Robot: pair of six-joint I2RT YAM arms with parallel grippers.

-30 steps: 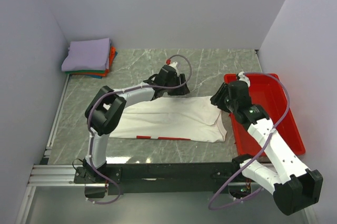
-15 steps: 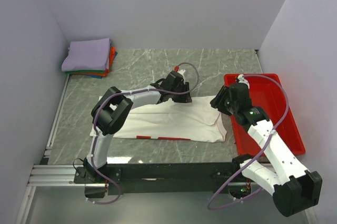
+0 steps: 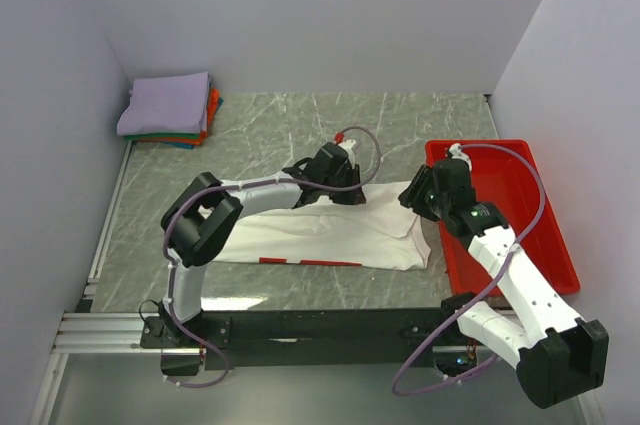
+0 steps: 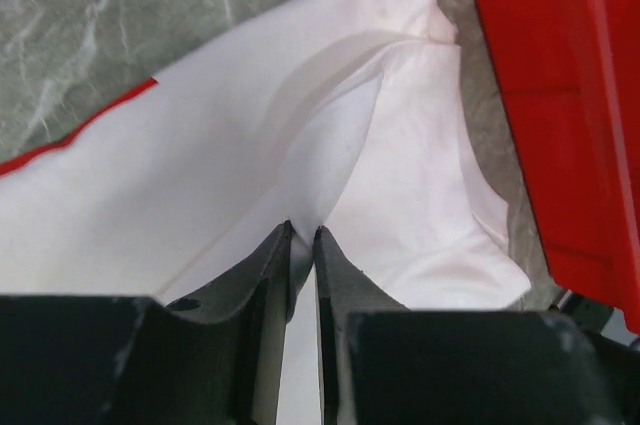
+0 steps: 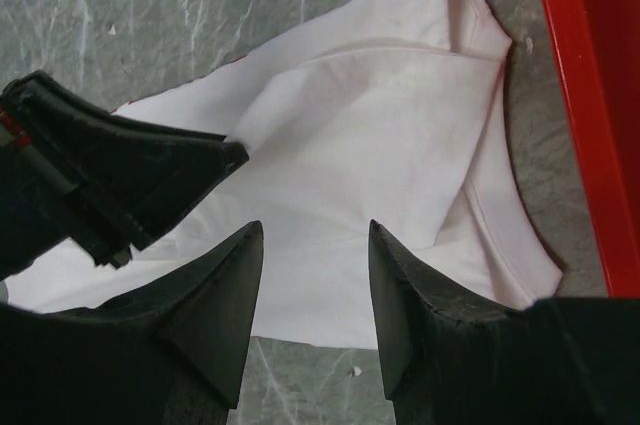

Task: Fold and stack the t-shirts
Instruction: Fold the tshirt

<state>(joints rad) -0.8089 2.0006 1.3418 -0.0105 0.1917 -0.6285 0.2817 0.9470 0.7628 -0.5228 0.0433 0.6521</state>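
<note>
A white t-shirt [image 3: 330,235] lies folded lengthwise across the marble table, a thin red strip of print showing along its near edge. My left gripper [image 3: 345,195] sits at the shirt's far edge, right of centre. Its jaws [image 4: 301,233] are shut on a raised pinch of the white cloth [image 4: 330,145]. My right gripper [image 3: 412,195] hangs open well above the shirt's right end [image 5: 370,125], nothing between its fingers [image 5: 312,230]. A stack of folded t-shirts [image 3: 168,110], lavender on top, sits in the far left corner.
A red plastic tray [image 3: 530,205] stands right of the shirt, its wall close to the right gripper [image 5: 590,95]. White walls close in the left, back and right sides. A black rail runs along the near edge [image 3: 330,325].
My left gripper slid right and nearer along the shirt's far edge and closed onto a pinch of cloth. The right gripper shifted only slightly and stayed open.
</note>
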